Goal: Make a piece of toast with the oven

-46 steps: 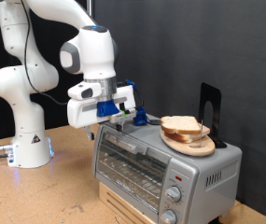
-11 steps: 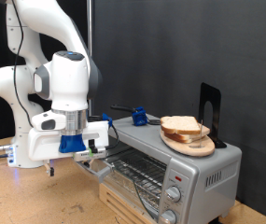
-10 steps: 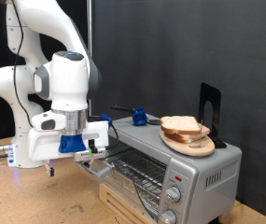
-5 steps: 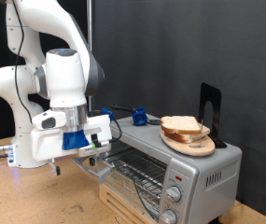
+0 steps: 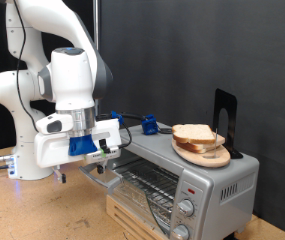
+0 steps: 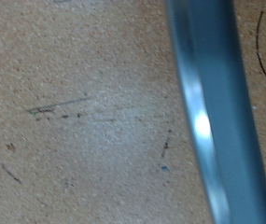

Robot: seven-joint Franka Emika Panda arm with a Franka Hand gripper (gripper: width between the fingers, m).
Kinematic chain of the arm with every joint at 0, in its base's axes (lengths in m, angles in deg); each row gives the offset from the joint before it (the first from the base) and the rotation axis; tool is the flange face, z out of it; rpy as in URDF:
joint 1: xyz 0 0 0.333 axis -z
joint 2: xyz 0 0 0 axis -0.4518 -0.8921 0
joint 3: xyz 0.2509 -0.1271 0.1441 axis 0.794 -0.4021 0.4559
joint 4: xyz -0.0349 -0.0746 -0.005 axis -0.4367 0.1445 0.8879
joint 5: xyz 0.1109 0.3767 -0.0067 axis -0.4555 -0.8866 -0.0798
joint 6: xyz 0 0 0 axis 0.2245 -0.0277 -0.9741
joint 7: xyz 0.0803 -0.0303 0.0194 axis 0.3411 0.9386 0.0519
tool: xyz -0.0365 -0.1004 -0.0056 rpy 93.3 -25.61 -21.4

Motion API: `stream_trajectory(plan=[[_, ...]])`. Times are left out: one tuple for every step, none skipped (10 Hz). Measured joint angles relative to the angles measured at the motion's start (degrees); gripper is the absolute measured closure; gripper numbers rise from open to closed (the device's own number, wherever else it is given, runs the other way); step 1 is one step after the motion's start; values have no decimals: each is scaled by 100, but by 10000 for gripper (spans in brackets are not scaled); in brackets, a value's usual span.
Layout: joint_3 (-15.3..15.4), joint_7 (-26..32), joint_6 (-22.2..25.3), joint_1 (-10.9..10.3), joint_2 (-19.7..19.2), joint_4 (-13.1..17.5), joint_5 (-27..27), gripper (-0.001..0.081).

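The silver toaster oven (image 5: 210,180) stands on a wooden box at the exterior view's right, its glass door (image 5: 110,176) swung down and open, the wire rack showing inside. Several slices of bread (image 5: 195,134) are stacked on a round wooden plate (image 5: 210,157) on top of the oven. My gripper (image 5: 100,160) hangs just above the open door's outer edge, to the left of the oven, with nothing seen between its fingers. The wrist view shows no fingers, only a blurred silvery bar (image 6: 212,112), the door's edge or handle, over the wooden table (image 6: 77,112).
A small blue object (image 5: 149,126) with a black handle lies on the oven's top at the back. A black stand (image 5: 225,115) rises behind the plate. The robot base (image 5: 32,160) stands at the left on the wooden table (image 5: 42,215).
The oven door, shut 4.6 s ago with the gripper at its top, is now down. Over the last second the gripper has risen slightly and shifted right above the door's edge.
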Motion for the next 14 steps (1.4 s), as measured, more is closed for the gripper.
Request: stream_trajectory(plan=[[-22, -236, 31, 24, -48, 3, 289, -2], [-52, -375, 31, 62, -94, 3, 501, -2], [-80, -397, 12, 94, -142, 4, 580, -2], [-107, -395, -28, 114, -187, 5, 598, -2], [-124, -394, -61, 132, -221, 4, 605, -2], [-144, -395, -77, 142, -251, 2, 628, -2], [-179, -410, -108, 154, -301, 4, 684, -2], [-224, -498, -152, 171, -381, 10, 810, -2], [-267, -701, -176, 194, -472, 22, 1010, -2], [-315, -901, -199, 213, -595, 47, 1202, -2], [-380, -1104, -243, 219, -749, 79, 1392, -2], [-436, -1288, -306, 230, -924, 119, 1541, -2], [-486, -1449, -344, 232, -1112, 173, 1617, -2], [-522, -1585, -399, 232, -1310, 243, 1671, -2]])
